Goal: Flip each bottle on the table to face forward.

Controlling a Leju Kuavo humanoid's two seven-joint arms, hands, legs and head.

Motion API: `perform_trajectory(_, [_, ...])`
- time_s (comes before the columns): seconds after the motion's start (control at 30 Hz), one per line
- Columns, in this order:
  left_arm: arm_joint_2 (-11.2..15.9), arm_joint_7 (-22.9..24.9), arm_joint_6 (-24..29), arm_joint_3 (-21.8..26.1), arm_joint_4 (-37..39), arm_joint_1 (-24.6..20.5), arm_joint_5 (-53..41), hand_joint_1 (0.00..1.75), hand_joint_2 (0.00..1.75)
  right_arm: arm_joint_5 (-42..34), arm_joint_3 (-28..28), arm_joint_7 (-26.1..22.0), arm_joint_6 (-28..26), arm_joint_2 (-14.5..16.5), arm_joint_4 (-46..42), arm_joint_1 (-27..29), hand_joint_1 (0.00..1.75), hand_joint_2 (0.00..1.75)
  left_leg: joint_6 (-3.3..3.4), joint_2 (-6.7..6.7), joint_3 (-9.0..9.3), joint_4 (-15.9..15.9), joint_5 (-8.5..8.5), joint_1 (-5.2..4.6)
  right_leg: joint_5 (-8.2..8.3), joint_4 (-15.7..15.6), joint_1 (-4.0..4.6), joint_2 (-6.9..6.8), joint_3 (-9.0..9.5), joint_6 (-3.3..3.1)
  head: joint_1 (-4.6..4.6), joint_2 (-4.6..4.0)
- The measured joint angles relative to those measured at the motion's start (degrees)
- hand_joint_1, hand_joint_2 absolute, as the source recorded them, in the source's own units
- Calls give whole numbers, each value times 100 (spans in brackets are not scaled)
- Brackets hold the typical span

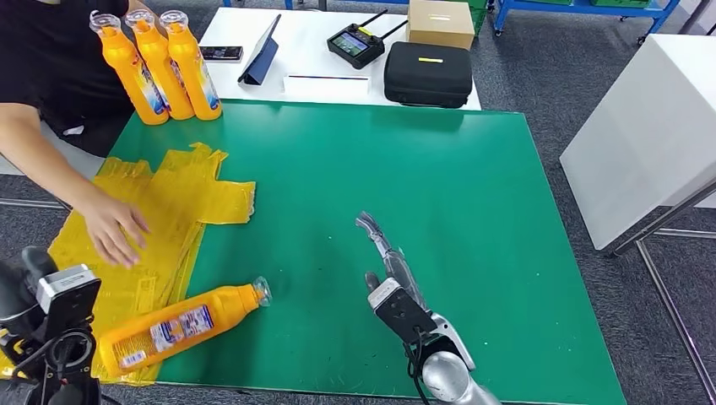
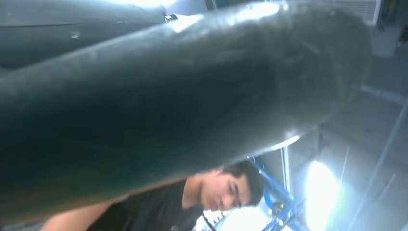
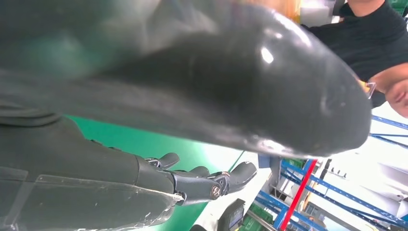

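Observation:
One orange bottle (image 1: 181, 325) lies on its side at the mat's front left, cap pointing right, partly on yellow plastic bags (image 1: 181, 198). Three more orange bottles (image 1: 156, 63) stand upright in a row at the back left corner of the green mat (image 1: 380, 169). My right hand (image 1: 390, 261) hovers over the mat's front centre, right of the lying bottle and apart from it, fingers (image 3: 207, 183) stretched out and holding nothing. My left wrist sits at the front left corner, and its thick grey thumb (image 2: 168, 96) is a close blur, so its grip is unclear.
A person's hand (image 1: 114, 226) presses on the yellow bags at the left. Behind the mat are a black case (image 1: 428, 73), a controller (image 1: 356, 44), a cardboard box (image 1: 439, 23) and a tablet (image 1: 262, 51). A white table (image 1: 650, 143) stands at the right.

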Motion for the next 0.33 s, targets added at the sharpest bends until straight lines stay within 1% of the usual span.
perform_trajectory(0.07, [-15,0,-1,15,-100,36,123,0,0,0,-5,-23,-11,-11,-19,17,0,0,0,0,0,0,1,0,1,0,0,0,0,0,-1,0])
perform_trajectory(0.13, [-9,2,-8,-9,-211,97,579,0,0,0,-20,-98,-66,-20,-52,60,0,0,0,-1,0,0,1,0,1,0,0,0,1,0,-1,0])
perform_trajectory(0.17, [16,11,-25,-69,-273,157,1017,0,0,0,-31,-163,-117,-22,-83,106,0,0,0,0,1,0,1,0,1,0,0,0,0,0,-1,0])
perform_trajectory(0.23, [139,88,-142,-323,-397,367,2248,0,0,16,-62,-343,-274,-21,-178,249,0,0,0,0,1,0,-1,0,0,0,0,1,-1,-1,-1,0])
perform_trajectory(0.3, [317,225,-465,-711,-523,683,3385,0,0,81,-83,-532,-543,-3,-261,403,0,0,-2,1,-1,0,-4,0,-3,0,1,1,-4,-2,-1,0])
perform_trajectory(0.33, [363,273,-571,-814,-552,766,3627,0,0,106,-85,-576,-623,3,-276,437,0,0,-3,1,-1,0,-4,0,-4,0,1,1,-5,-2,0,0])
